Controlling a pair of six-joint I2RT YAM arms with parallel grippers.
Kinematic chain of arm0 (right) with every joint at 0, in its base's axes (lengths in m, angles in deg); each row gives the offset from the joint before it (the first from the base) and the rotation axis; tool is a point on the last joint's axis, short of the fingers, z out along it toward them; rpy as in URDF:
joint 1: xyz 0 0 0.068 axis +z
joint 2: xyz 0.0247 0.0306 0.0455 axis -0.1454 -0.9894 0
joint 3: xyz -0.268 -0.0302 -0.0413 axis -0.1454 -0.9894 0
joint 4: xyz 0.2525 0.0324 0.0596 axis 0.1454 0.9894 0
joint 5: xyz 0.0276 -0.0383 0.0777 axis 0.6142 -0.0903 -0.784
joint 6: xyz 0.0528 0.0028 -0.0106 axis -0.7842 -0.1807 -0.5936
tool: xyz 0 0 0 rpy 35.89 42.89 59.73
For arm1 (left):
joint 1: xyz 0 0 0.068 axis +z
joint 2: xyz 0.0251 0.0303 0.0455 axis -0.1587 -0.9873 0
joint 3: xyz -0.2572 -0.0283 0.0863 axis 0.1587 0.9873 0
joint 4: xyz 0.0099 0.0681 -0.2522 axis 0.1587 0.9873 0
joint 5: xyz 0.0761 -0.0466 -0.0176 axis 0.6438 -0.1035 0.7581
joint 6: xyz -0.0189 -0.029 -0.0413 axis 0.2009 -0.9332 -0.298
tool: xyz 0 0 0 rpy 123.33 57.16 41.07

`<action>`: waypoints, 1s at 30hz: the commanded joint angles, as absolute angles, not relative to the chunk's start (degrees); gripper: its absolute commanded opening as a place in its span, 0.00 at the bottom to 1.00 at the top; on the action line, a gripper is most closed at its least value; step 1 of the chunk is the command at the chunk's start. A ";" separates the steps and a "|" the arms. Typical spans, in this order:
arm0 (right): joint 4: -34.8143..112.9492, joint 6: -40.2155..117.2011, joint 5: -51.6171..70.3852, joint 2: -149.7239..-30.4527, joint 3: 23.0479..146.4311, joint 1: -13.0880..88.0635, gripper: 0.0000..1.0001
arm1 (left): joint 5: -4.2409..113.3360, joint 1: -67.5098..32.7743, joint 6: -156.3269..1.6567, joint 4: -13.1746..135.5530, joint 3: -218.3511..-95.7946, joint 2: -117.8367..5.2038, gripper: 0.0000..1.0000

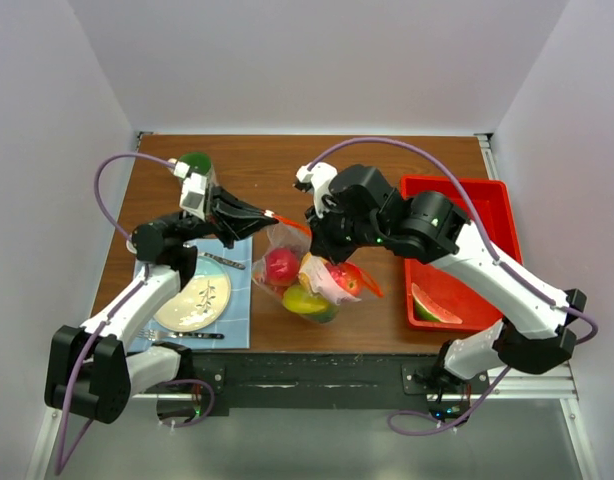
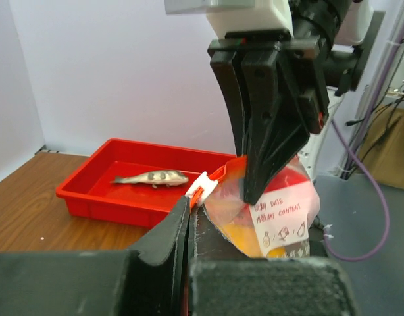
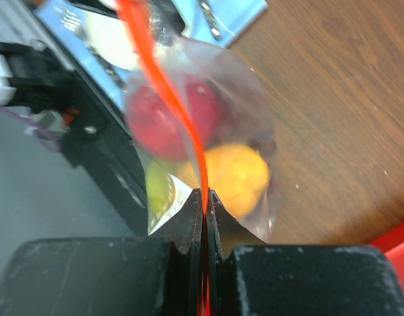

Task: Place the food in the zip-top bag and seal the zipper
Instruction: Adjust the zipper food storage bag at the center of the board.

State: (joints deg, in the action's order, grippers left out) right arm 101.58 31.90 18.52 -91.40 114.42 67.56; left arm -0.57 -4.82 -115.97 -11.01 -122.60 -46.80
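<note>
The clear zip-top bag hangs between my two grippers over the table's middle. It holds a red apple, a yellow and a green fruit and other pieces. My left gripper is shut on the zipper's left end, beside its white slider. My right gripper is shut on the orange-red zipper further along. Below it the apple and a yellow-orange fruit show through the plastic. A watermelon wedge and a silver fish lie in the red tray.
A cream plate sits on a blue mat at the front left, with a fork and a knife beside it. A dark green round object is at the back left. White walls close three sides.
</note>
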 commanded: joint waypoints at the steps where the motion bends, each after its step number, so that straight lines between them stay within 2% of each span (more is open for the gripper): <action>1: 90.61 33.00 24.92 -88.29 101.44 67.60 0.00 | 5.57 -6.60 -106.55 -10.71 -118.93 -46.47 0.00; 7: 83.65 34.32 28.01 -89.51 91.12 67.60 0.00 | 14.01 -8.27 -100.30 -14.13 -110.40 -47.70 0.00; 11: 82.42 35.29 27.57 -89.78 90.76 67.51 0.00 | 17.10 -8.62 -98.36 -16.15 -106.01 -49.20 0.00; 14: 81.19 36.16 26.08 -90.13 91.28 67.60 0.04 | 17.72 -8.62 -98.71 -19.22 -103.98 -49.90 0.00; 30: 80.31 42.75 21.86 -91.45 95.84 67.60 0.51 | 14.82 -8.62 -104.16 -30.40 -99.67 -49.73 0.00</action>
